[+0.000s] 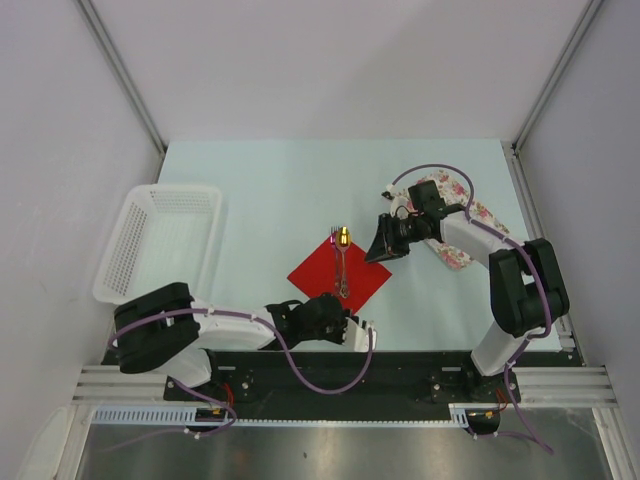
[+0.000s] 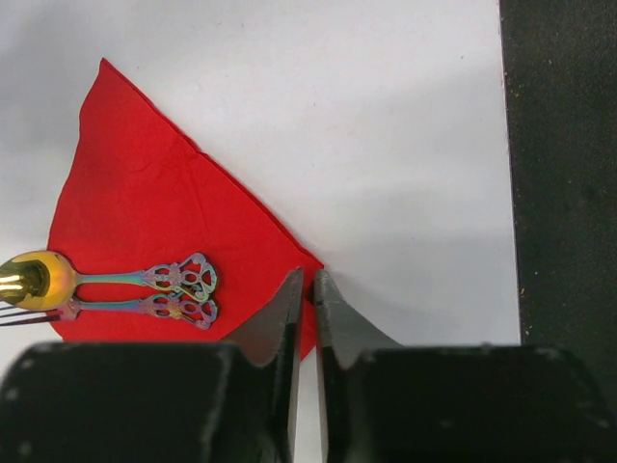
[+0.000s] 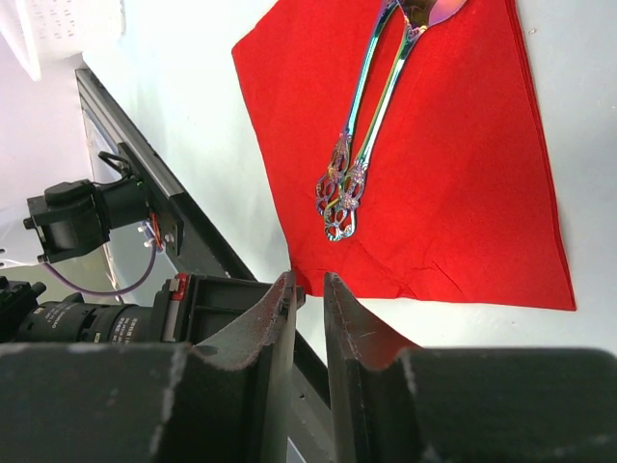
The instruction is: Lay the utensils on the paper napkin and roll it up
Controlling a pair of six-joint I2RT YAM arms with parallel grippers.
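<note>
Pale blank walls (image 1: 60, 100) box in a light blue-green surface (image 1: 270, 190), with a white basket (image 1: 170, 190) on its left side and a floral cloth (image 1: 455, 255) under the right arm. The right gripper (image 3: 308, 280) hangs over the paper napkin's right corner, its jaws drawn to a slit and holding nothing. The left gripper (image 2: 308, 280) has its jaws almost pressed together at the near corner, and I cannot tell whether they touch the paper. The paper napkin (image 1: 320, 275) lies flat as a diamond at mid-surface. The spoon (image 2: 34, 278) and fork (image 2: 125, 307) lie side by side on it, with their heads reaching past its far corner. The likely risks are that a closed tip pushes the thin sheet instead of lifting it, so it slides or creases, and that the overhanging cutlery rolls apart or slips out of the roll.
</note>
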